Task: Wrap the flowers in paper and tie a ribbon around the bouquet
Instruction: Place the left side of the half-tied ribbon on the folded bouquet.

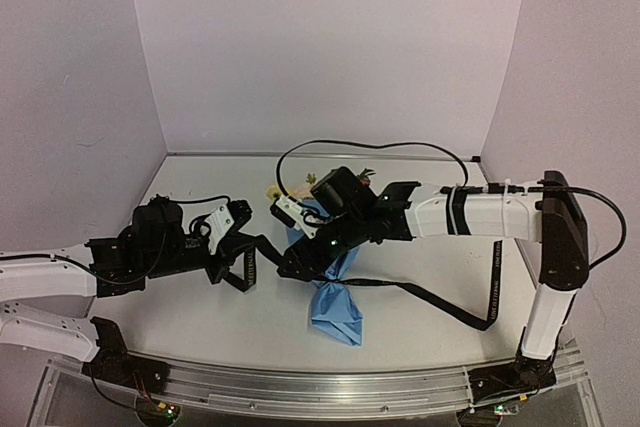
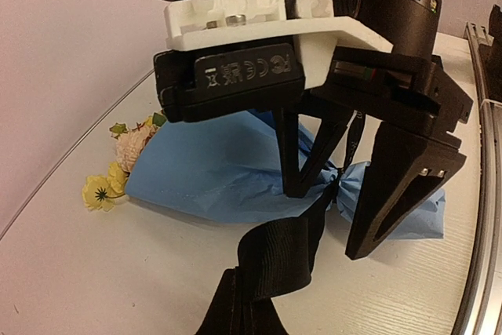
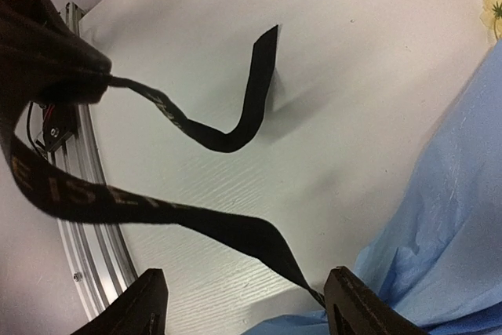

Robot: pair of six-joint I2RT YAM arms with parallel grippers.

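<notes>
- paper (image 2: 204, 170) behind right pincer (image 2: 329, 221): thin, matt, creased
- ribbon (image 3: 227, 229) between its fingers (image 3: 357, 304): matt black woven cloth
- fingers: matt black plastic
- table (image 3: 353, 76) beneath: smooth white, faint wood grain
- rail (image 3: 86, 217) off to its side: brushed metal

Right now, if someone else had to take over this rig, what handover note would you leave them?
Left gripper: shut on the ribbon.
Right gripper: open, holding nothing, poised over the bouquet's pinched neck.
Bouquet: lying on the table, with the flowers showing at the wide end of the blue paper.
Done: the flowers are wrapped, and the ribbon goes round the neck.
Left: no finished knot or bow can be seen, so the ribbon needs tying off. One loose tail trails toward the right arm's side.
</notes>
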